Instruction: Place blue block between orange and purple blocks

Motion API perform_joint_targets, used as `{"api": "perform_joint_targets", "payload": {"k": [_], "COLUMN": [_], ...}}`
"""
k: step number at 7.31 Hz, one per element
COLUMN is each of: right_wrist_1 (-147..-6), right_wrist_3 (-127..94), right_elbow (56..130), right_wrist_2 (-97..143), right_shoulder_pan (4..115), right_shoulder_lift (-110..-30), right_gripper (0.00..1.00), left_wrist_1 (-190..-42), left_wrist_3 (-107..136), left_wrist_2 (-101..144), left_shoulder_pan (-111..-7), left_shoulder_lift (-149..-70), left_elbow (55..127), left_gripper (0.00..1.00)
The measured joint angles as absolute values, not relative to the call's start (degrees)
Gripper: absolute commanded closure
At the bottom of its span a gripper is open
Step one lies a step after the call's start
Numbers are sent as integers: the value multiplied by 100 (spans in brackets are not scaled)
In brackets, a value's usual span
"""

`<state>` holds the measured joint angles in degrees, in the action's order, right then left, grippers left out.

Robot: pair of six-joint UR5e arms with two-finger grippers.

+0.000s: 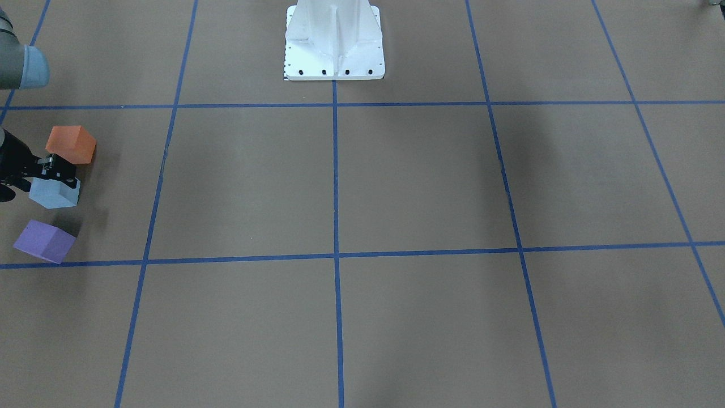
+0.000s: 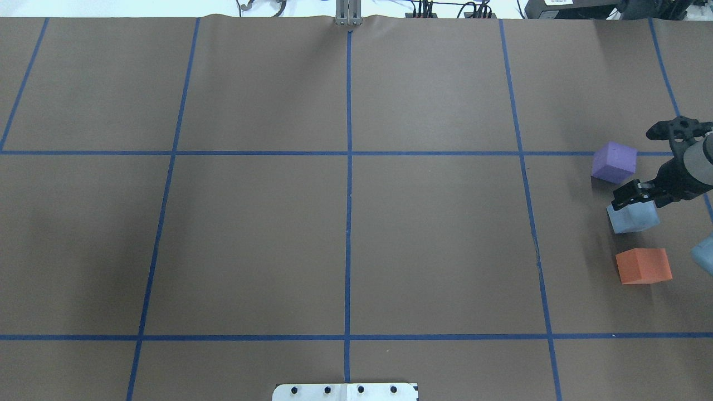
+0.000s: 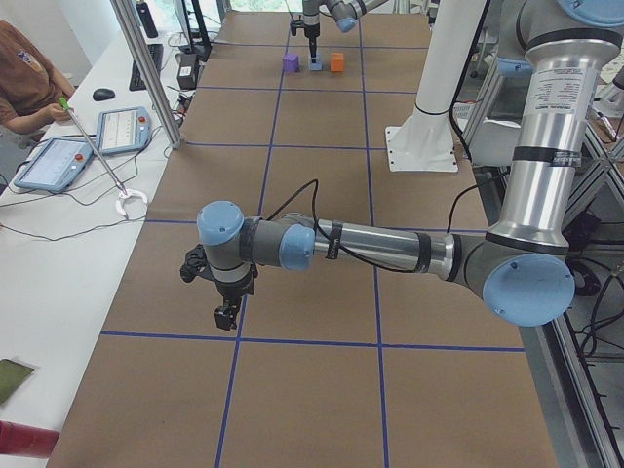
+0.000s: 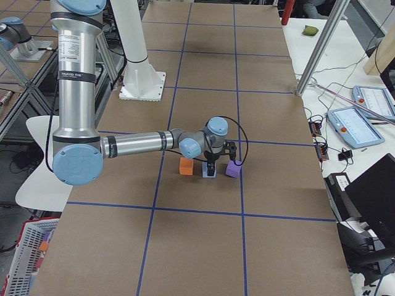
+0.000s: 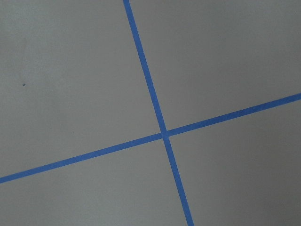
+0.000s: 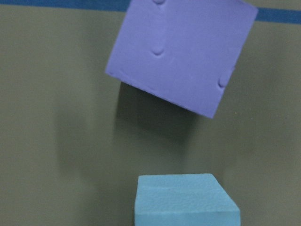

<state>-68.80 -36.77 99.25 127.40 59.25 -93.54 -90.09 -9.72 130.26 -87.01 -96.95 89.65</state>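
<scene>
Nearest the right wrist lens sat the blue block (image 6: 186, 200), its top face filling the bottom edge, with the purple block (image 6: 181, 52) beyond it across a strip of bare table (image 2: 345, 234). From overhead, the blue block lay in the gap between the purple block and the orange block (image 2: 643, 265), touching neither. The right gripper (image 2: 636, 194) straddled its top, but we could not tell whether the jaws gripped it or had let go. The left gripper (image 3: 226, 318) hung well apart over the taped grid, its jaws open.

We judged the step to be the release. It would go best with the block flat on the table, the jaws parted evenly and the lift straight up, since the purple block sat turned with a corner towards the gap.

All three were matte foam cubes. The blue one looked finely pebbled, and the purple carried small round dimples. Brown sheeting with blue tape lines covered the table.
</scene>
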Motion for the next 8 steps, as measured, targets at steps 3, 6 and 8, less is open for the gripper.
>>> {"api": "perform_joint_targets", "payload": {"k": [3, 6, 8], "right_wrist_1": [-7500, -9165, -9417], "right_wrist_3": [-2197, 783, 1313], "right_elbow": [10546, 10578, 10600], "right_wrist_2": [13025, 13445, 13504], "right_shoulder_pan": [7136, 8749, 9205], "right_shoulder_lift": [-9545, -9524, -9701], "right_gripper": [0, 0, 0], "left_wrist_1": [-9007, -9000, -9000], "left_wrist_3": [-995, -1018, -1025], "left_wrist_2": [13025, 13025, 13025], "left_shoulder_pan": [-8703, -8747, -8828], "left_shoulder_lift": [-9687, -9654, -9622], "left_elbow": [8954, 8958, 8969], "left_gripper": [0, 0, 0]}}
